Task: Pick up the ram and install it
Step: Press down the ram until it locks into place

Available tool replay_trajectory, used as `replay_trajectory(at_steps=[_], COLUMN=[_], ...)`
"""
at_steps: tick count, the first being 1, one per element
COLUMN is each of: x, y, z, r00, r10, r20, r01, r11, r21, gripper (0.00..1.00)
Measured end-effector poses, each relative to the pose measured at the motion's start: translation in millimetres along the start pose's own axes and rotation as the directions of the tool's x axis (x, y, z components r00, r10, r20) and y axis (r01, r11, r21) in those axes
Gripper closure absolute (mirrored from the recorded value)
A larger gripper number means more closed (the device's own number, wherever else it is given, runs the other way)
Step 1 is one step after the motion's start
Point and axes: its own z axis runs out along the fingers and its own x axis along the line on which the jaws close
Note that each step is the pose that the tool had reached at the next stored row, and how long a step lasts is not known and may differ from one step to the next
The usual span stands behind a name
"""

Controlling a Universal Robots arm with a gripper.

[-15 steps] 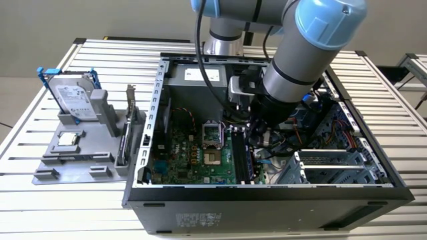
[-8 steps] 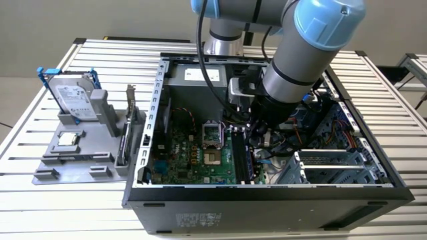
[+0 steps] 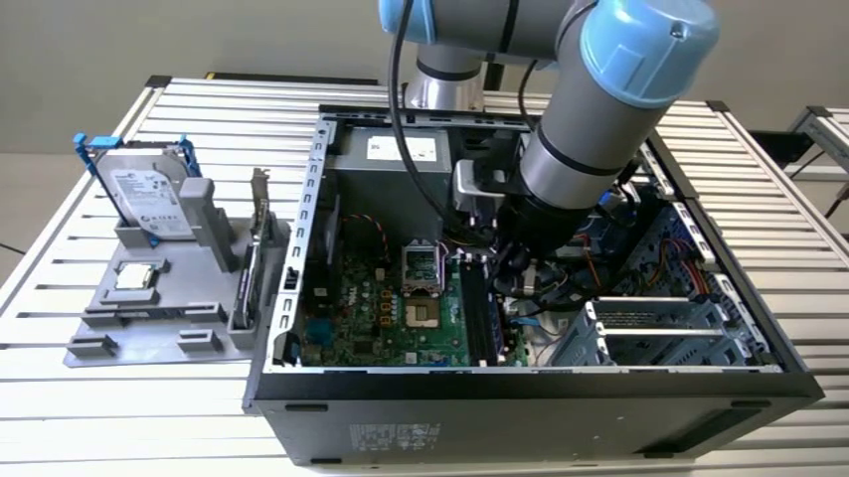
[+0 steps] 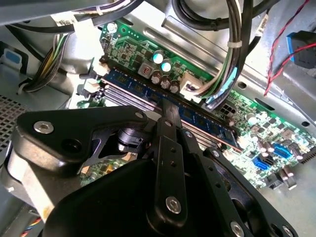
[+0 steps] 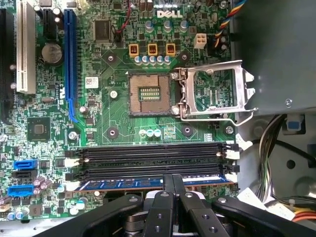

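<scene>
The ram (image 5: 123, 183) is a dark blue stick standing in the memory slot nearest the gripper on the green motherboard (image 5: 113, 113). In the second wrist view the ram (image 4: 207, 121) runs diagonally between its white end latches. My gripper (image 5: 173, 178) is shut, with its two fingers pressed together. Their tips rest on the middle of the ram's top edge, also seen in the second wrist view at the gripper (image 4: 167, 106). In the exterior view the arm reaches down into the open computer case (image 3: 531, 383), and the gripper (image 3: 515, 288) is low over the board.
Several black memory slots (image 5: 153, 157) beside the ram stand vacant. The processor socket (image 5: 150, 94) has its metal lid open. Cable bundles (image 4: 232, 59) hang close to the wrist. On a grey fixture (image 3: 146, 318) outside the case sit a hard drive (image 3: 143, 189) and a bracketed card (image 3: 258, 248).
</scene>
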Motion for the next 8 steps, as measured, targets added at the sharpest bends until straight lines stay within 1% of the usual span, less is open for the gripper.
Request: replay_trajectory(at_steps=[5,8], x=[0.0,-0.3], y=[-0.1,0.2], z=[0.7,-2.0], r00=[1.0,1.0], r10=[0.0,0.0], r20=[0.0007,0.0027], r01=[0.0,0.0], r11=[1.0,1.0], r21=[0.0001,0.0005], gripper=[1.0,1.0])
